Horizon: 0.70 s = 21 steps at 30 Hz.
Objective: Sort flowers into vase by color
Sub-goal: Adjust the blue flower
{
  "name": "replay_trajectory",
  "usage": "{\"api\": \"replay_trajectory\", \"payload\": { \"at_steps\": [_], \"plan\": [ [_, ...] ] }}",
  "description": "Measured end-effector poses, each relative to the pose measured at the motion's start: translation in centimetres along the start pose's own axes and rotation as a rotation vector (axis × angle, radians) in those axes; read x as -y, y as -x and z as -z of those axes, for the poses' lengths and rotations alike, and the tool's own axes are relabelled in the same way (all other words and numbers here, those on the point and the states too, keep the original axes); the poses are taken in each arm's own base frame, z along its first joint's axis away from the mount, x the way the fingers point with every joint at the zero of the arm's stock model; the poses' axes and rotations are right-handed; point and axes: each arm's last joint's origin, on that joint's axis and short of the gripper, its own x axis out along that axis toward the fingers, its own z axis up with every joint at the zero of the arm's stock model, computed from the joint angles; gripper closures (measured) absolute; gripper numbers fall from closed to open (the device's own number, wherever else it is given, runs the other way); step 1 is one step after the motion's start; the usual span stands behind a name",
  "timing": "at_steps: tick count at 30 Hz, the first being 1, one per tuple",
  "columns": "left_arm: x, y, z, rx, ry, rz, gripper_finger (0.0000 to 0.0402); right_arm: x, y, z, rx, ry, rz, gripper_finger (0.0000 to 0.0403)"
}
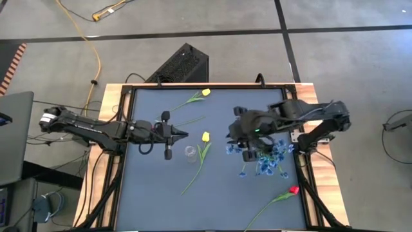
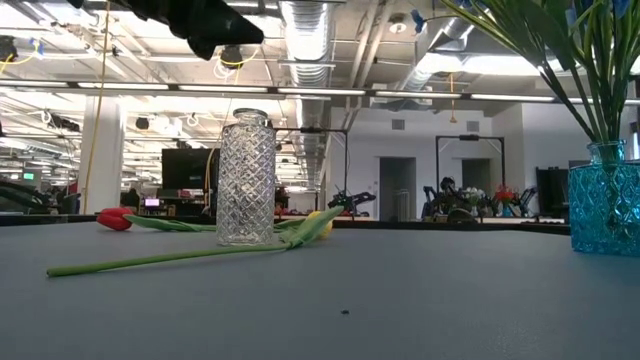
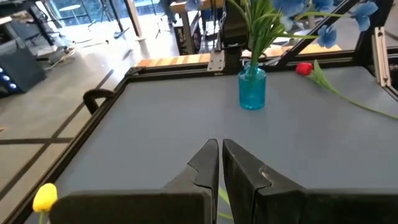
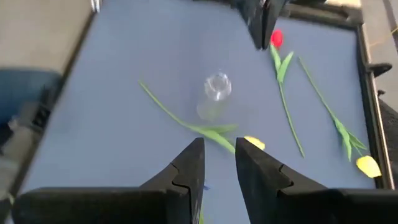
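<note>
A clear cut-glass vase [image 1: 190, 153] [image 2: 246, 178] stands upright mid-table. A yellow tulip [image 1: 205, 136] [image 4: 253, 143] lies beside it, its stem running toward the near edge. A second yellow tulip [image 1: 206, 92] lies near the far edge. One red tulip [image 1: 293, 190] [image 3: 303, 68] lies at the near right. Another red tulip [image 4: 277, 38] [image 2: 115, 219] lies by my left gripper. Blue blossoms [image 1: 265, 160] stand in a blue glass vase [image 3: 252, 89] [image 2: 604, 198]. My left gripper [image 1: 182, 134] [image 3: 219, 155] hovers shut, left of the clear vase. My right gripper [image 1: 230, 136] [image 4: 217, 155] is open and empty beside the blue blossoms.
A raised black frame [image 1: 122, 129] borders the grey table top. A black box [image 1: 180, 64] and cables lie on the floor beyond the far edge. Bare grey surface [image 1: 154, 193] lies at the near left.
</note>
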Motion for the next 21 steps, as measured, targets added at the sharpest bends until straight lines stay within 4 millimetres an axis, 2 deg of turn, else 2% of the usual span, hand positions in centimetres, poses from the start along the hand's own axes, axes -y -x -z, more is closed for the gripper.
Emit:
{"api": "replay_trajectory", "payload": {
  "at_steps": [4, 11, 21],
  "plan": [
    [0.0, 0.0, -0.1, 0.006, -0.023, -0.001, 0.0391, -0.2, -1.9, 0.3, -0.144, 0.035, -0.004, 0.0287],
    [0.0, 0.0, -0.1, 0.006, -0.024, -0.001, 0.0391, 0.3, -3.7, 1.6, -0.356, 0.021, 0.016, 0.0287],
    [0.0, 0.0, -0.1, 0.006, -0.024, -0.003, 0.0391, 2.5, -1.6, 3.2, -0.467, -0.077, 0.183, 0.0287]
  ]
}}
